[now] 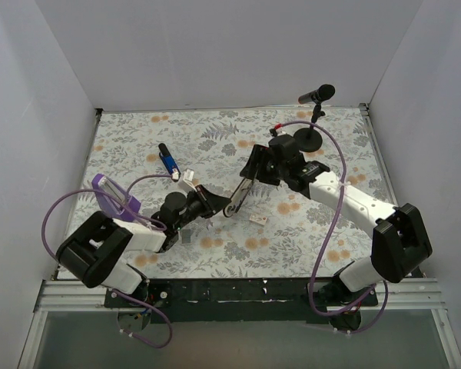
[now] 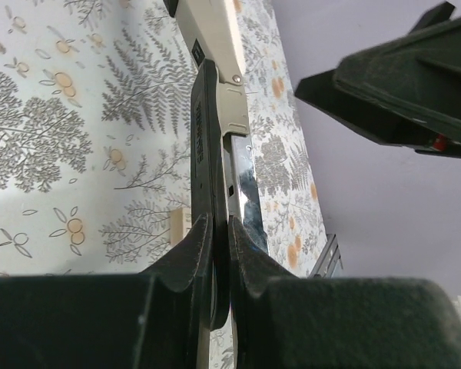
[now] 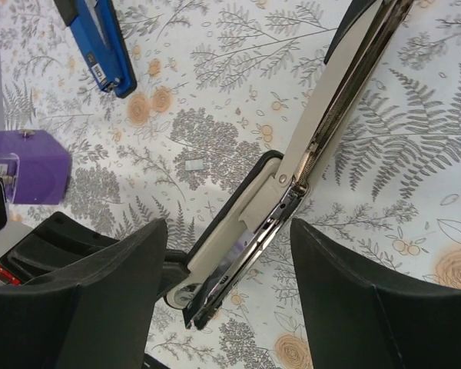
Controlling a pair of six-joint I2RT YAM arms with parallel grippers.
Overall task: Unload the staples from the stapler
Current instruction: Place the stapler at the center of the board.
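The stapler (image 1: 240, 188) is opened out, with a black base strip, a cream arm and a silvery channel. My left gripper (image 1: 209, 204) is shut on the low end of the base strip, seen edge-on in the left wrist view (image 2: 203, 131) between my fingers (image 2: 219, 246). My right gripper (image 1: 255, 167) is open above the stapler's far end. In the right wrist view its fingers (image 3: 229, 223) stand apart on either side of the cream arm and channel (image 3: 238, 231), not touching. A small pale strip of staples (image 1: 257, 218) lies on the cloth. A small silvery piece (image 3: 194, 164) lies beside the stapler.
A blue-and-black tool (image 1: 167, 160) lies at the back left, also in the right wrist view (image 3: 100, 46). A squat purple block (image 1: 107, 192) stands at the left edge (image 3: 23, 165). A black microphone stand (image 1: 309, 137) is at the back right. White walls enclose the floral cloth.
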